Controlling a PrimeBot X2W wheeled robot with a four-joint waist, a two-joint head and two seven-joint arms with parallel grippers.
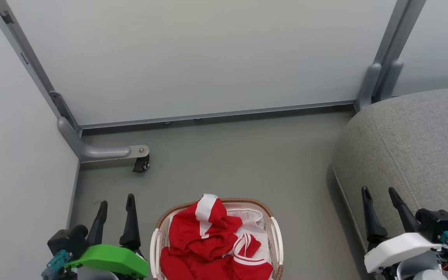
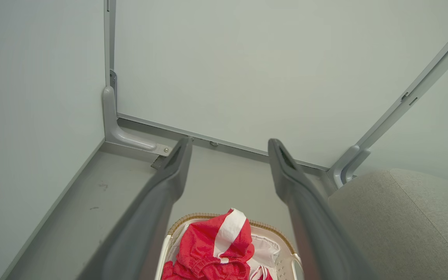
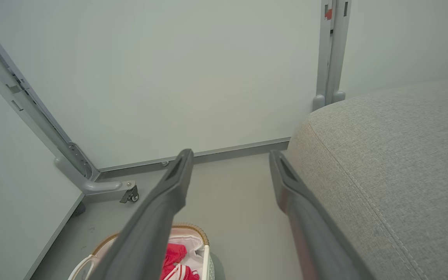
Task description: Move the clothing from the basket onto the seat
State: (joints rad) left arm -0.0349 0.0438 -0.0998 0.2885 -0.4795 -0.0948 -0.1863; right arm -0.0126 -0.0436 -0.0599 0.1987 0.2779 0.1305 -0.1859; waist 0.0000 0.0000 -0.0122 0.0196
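Clothing (image 1: 204, 237) heaped in basket (image 1: 277, 238); both jaws open, empty.
A deep pinch could snag the liner (image 1: 253, 219), or drop it short of the seat (image 1: 414, 140).

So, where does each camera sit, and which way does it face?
Head view: on the head, down at the basket; left tool and right tool show, open.
Left wrist view: left wrist, along its fingers toward the wall.
Right wrist view: right wrist, along its fingers, seat at right.
All share basket, clothing, seat.

The basket (image 1: 275, 230) on the floor (image 1: 228, 163), the seat (image 1: 422, 147) to its right.
The clothing (image 1: 200, 237) lies in it, between left gripper (image 1: 117, 199) and right gripper (image 1: 378, 189).
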